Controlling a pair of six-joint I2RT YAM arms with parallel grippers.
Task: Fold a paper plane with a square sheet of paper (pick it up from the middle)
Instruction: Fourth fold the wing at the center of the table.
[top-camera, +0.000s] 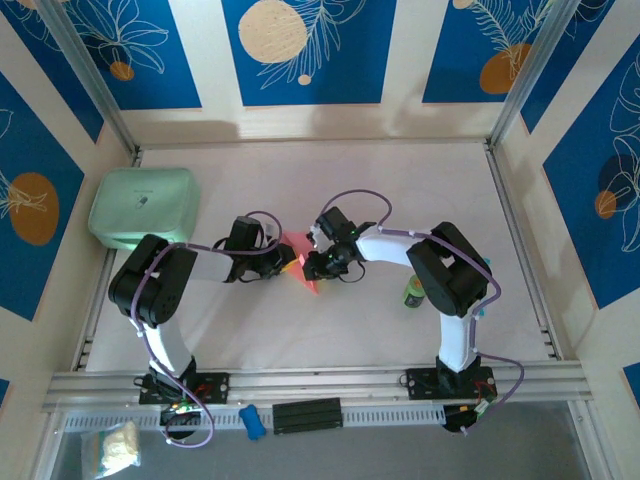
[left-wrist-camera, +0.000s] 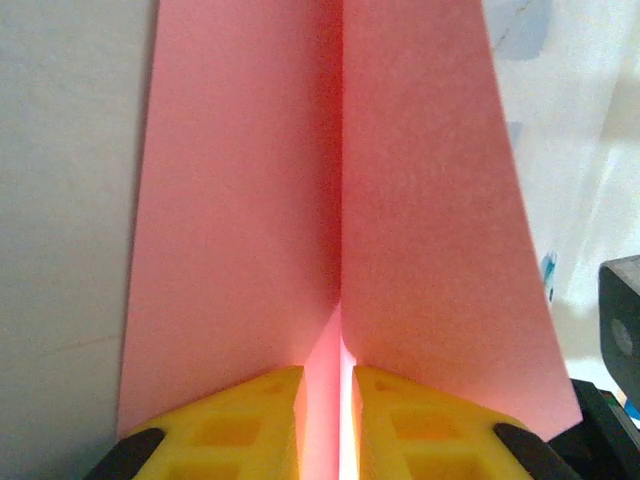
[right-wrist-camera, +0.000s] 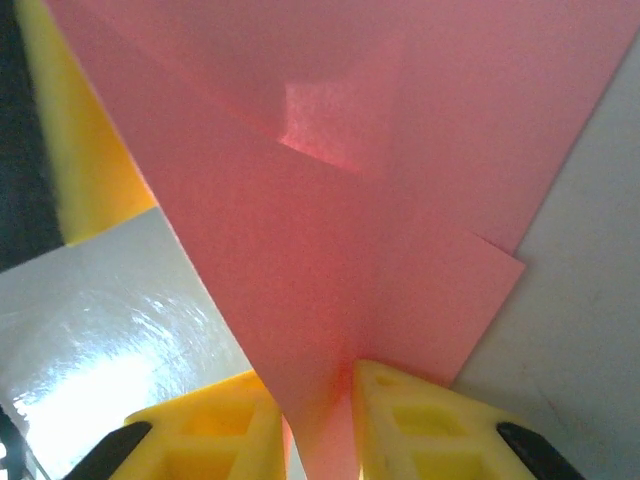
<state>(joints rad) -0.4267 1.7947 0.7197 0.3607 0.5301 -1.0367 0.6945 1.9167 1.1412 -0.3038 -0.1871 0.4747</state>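
Note:
The pink paper plane (top-camera: 304, 262) lies folded at mid-table, between my two grippers. In the left wrist view the paper plane (left-wrist-camera: 240, 200) spreads into two wings with its centre crease running down into my left gripper (left-wrist-camera: 328, 372). The yellow fingers (left-wrist-camera: 265, 405) stand slightly apart, and light shows beside the crease. In the right wrist view the paper plane (right-wrist-camera: 330, 250) narrows down between the fingers of my right gripper (right-wrist-camera: 315, 375), which stand a little apart around it. From above, the left gripper (top-camera: 288, 262) and right gripper (top-camera: 314, 266) face each other across the paper.
A mint-green rounded case (top-camera: 145, 205) sits at the back left. A small green can (top-camera: 414, 292) stands by the right arm's elbow. On the front rail lie a blue item (top-camera: 252, 420) and a black block (top-camera: 308, 415).

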